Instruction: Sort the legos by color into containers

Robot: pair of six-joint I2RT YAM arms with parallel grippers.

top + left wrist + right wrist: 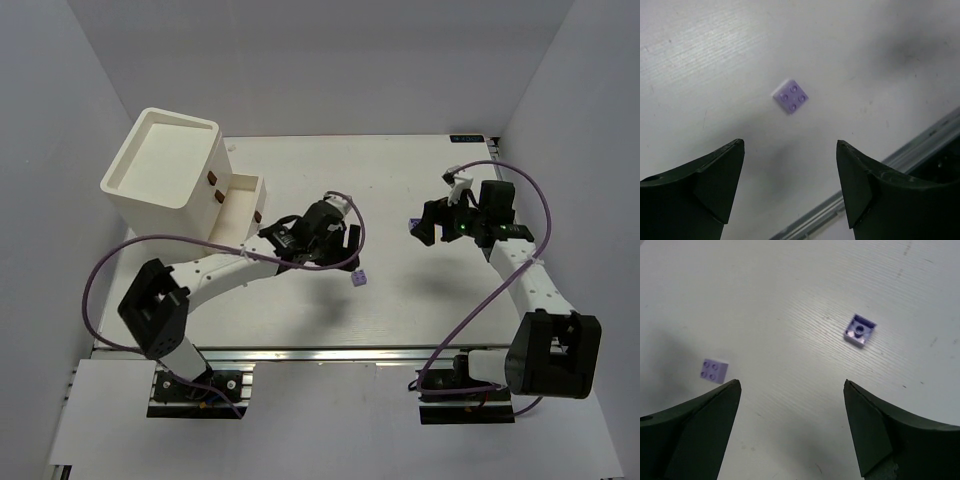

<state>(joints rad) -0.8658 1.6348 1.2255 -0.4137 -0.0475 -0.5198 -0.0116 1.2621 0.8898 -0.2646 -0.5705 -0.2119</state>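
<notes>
- Two lavender legos show on the bench [400, 180]; no green ones can be made out in any view.
- One, the studs-up brick [791, 97], lies flat and well apart from the cream-white box [160, 165], to its right and nearer the arm bases. It sits just ahead of the left end effector [790, 145] and is not touching it.
- One more, the upturned brick [860, 330], shows its hollow underside. It is also well to the right of the box, ahead of the right end effector [792, 382].
- Both end effectors stand wide and carry nothing.
- One drawer [245, 190] stands pulled out of the box on the side facing the bricks; its contents cannot be told.
- Handling, as judged: each brick is light, rigid and hard, with smooth, slippery walls. Being far smaller than an end effector, it may skid or flip if struck on one side only.
- Grasp, as judged: take it across two opposite flat side walls, with the end effector lowered to the bench and the jaws squared to the brick, which lies turned in the left wrist view. The studs and the hollow rim offer poor purchase.
- Fragility is slight; the likelier fault is a pinch that squirts the brick free.
</notes>
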